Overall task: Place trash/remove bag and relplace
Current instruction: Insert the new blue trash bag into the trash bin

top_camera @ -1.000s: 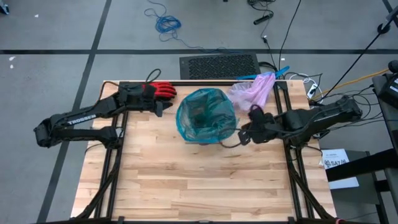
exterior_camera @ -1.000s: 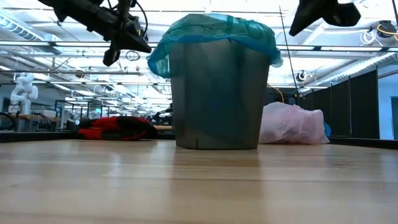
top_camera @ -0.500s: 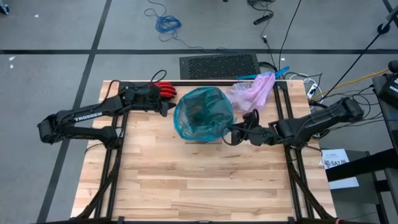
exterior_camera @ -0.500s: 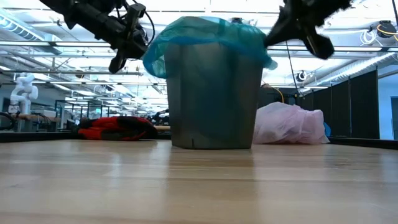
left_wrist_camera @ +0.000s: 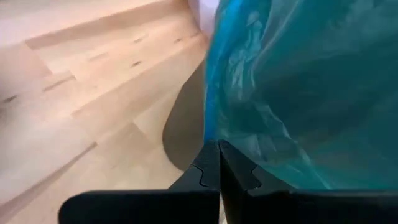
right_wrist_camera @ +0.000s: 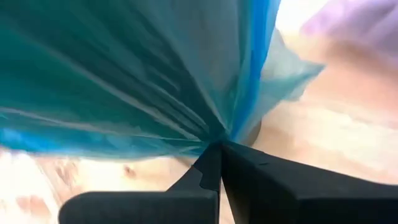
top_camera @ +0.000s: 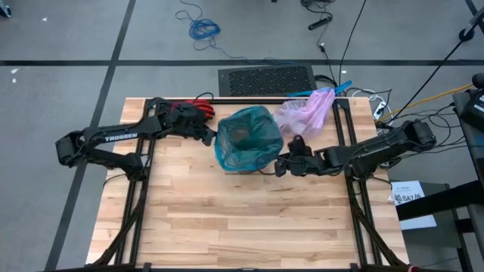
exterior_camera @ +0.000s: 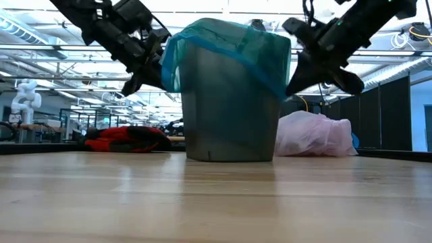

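High view: overhead, facing straight down, covering the whole table (top_camera: 227, 219) and surrounding floor. Low view: at tabletop level, facing across the boards into the room. Both share the teal-lined bin (top_camera: 248, 140), the pink bag (exterior_camera: 316, 135) and red glove (exterior_camera: 125, 139). Each wrist view sits close against the teal liner (left_wrist_camera: 298, 93), looking past closed fingers.

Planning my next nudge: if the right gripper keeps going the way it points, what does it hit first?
The teal bag draped over the bin's rim; the shut right gripper already sits against its folds, probably the bin wall right behind.
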